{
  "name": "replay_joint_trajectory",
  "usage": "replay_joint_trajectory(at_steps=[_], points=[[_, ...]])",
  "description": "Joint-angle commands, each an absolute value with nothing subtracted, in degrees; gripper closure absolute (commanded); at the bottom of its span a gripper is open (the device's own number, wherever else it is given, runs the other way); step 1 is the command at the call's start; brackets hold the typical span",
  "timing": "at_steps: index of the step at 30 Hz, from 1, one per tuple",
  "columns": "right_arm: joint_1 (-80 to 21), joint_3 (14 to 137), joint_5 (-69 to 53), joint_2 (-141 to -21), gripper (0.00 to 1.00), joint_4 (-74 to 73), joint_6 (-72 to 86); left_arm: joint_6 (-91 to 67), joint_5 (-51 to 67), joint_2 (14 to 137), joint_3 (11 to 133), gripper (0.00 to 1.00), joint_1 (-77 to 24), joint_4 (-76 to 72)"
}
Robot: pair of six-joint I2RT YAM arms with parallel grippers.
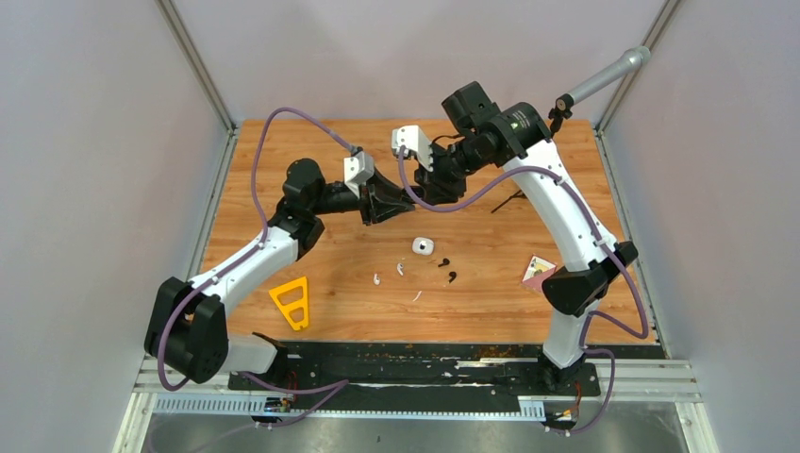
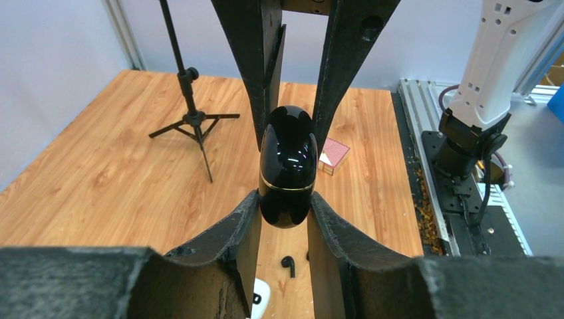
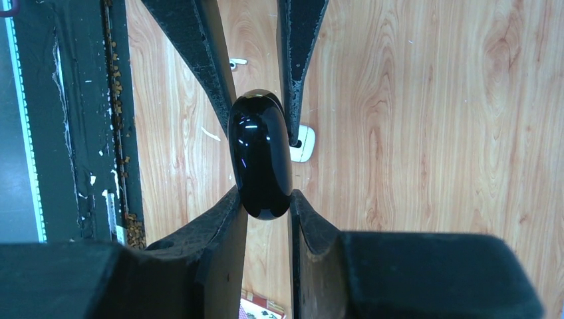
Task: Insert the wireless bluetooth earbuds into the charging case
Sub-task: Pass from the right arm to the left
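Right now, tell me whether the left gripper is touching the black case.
Touching. Left wrist view shows the left gripper pinching the black case on both sides.

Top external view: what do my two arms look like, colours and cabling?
Left arm and right arm: white links, black joints. A purple cable runs along each. White camera housings at wrists; fingers matte black, rough-surfaced.

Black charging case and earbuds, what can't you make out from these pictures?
Top view: black case hidden where left hand and right hand meet.
Top view: earbuds too small to tell which way they lie.
Left wrist: white case cut off by the bottom edge.
Right wrist: white case half hidden behind a finger.
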State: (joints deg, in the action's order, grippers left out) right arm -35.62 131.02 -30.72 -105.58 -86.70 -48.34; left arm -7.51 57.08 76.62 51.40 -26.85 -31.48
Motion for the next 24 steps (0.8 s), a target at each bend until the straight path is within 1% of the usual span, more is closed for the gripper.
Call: replay_joint_trajectory(at_steps=[1,4,8,12,13,16,22,23,24], points=[[-36.6,133.74,-29.58,-105.97,1.0,-87.9,-48.9,-6.78,56.41,76.56,51.68,0.61,-27.16,-33.33],[-36.66,133.66,-29.27,-106.23,1.0,-87.92,-48.7,-7.29,56.34,76.8,51.64,0.59,-27.16,-33.95],[-36.87,133.88,-29.16,-106.47,1.0,-87.91,-48.21,-7.29,56.34,77.03,51.59,0.61,-27.2,-34.38],[-36.9,134.15,-29.18,-106.74,1.0,-87.9,-47.89,-7.29,56.37,77.24,51.68,0.73,-27.22,-34.51],[-36.98,134.14,-29.1,-106.9,1.0,-88.01,-47.66,-7.48,56.36,77.35,51.66,0.73,-27.24,-34.6],[-36.94,134.17,-28.89,-107.34,1.0,-88.06,-46.89,-8.28,56.09,77.39,51.49,0.6,-27.33,-35.02],[-36.98,134.41,-28.92,-107.74,1.0,-88.07,-46.45,-8.43,56.08,77.6,51.41,0.63,-27.33,-35.51],[-36.93,134.47,-28.92,-107.87,1.0,-88.07,-46.44,-8.44,56.17,77.73,51.41,0.64,-27.31,-35.51],[-36.98,134.54,-28.92,-107.92,1.0,-88.07,-46.32,-8.44,56.28,77.82,51.42,0.68,-27.33,-35.63]])
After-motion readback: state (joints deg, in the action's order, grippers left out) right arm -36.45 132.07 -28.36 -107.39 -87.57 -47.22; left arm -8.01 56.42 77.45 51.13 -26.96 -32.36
